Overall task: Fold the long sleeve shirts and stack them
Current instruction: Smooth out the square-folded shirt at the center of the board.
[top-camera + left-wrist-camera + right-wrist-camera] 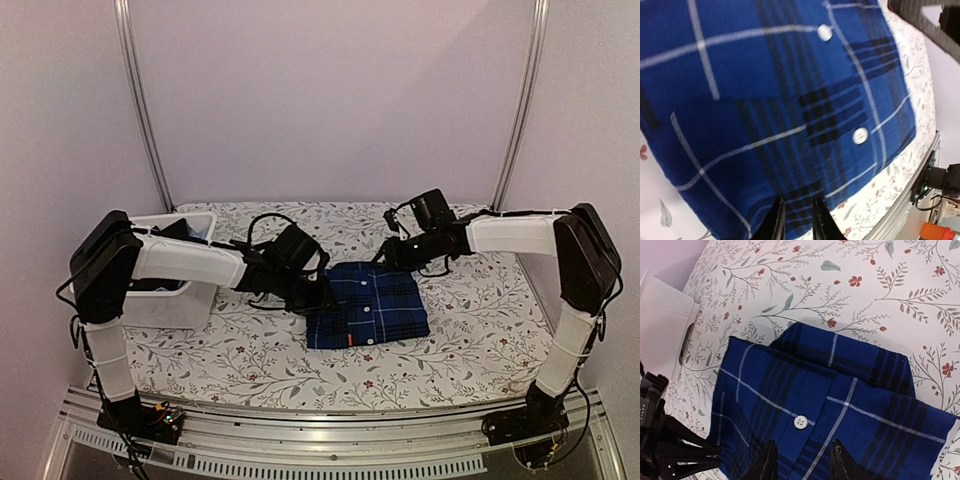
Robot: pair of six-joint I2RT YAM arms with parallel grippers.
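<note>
One long sleeve shirt (367, 305), navy plaid with white buttons, lies folded into a rectangle at the middle of the table. My left gripper (318, 295) is low at its left edge. In the left wrist view the plaid cloth (790, 100) fills the frame, and the left gripper (798, 200) has its fingers a narrow gap apart over flat cloth. My right gripper (395, 255) hovers at the shirt's far edge. In the right wrist view it (803, 442) stands open above the shirt (840, 405), near a button, holding nothing.
A white bin (170, 290) with dark cloth in it stands at the left, behind my left arm; its corner (662, 325) shows in the right wrist view. A floral cloth (250, 350) covers the table. A metal rail (330, 440) runs along the near edge.
</note>
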